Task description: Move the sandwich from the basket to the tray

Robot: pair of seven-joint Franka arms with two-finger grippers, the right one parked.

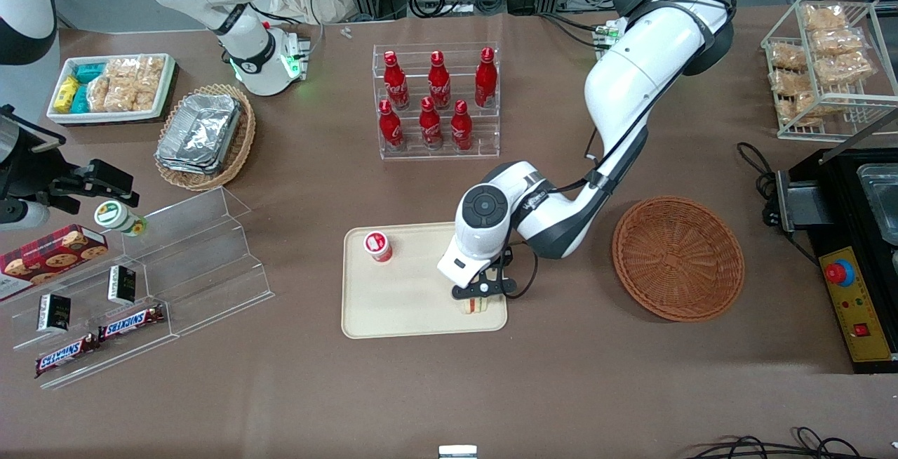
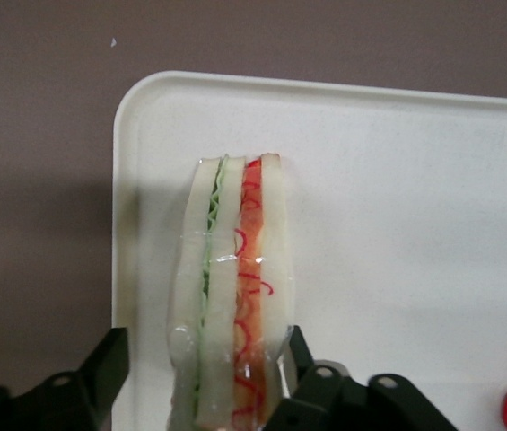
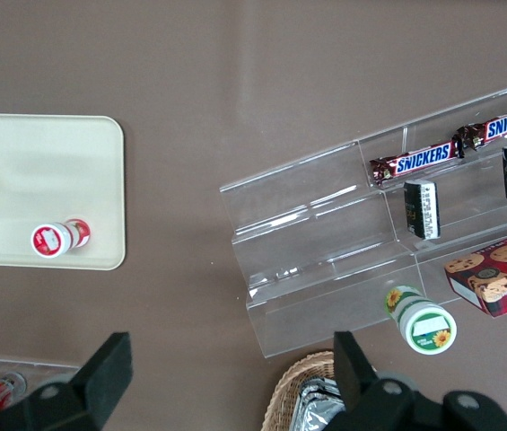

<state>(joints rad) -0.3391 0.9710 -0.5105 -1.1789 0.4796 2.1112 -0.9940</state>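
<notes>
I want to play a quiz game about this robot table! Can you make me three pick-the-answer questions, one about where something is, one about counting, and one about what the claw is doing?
1. Where is the sandwich?
A. in the basket
B. on the tray
C. on the bare table

2. How many red bottles stand in the clear rack?
A. four
B. six
C. nine

3. The claw is:
A. open, fingers on either side of the sandwich
B. shut on the red-lidded cup
C. high above the basket

Answers: 1 B, cream tray lies under it. 2 B, three in each of two rows. 3 A, the wrist view shows a gap beside one finger.
</notes>
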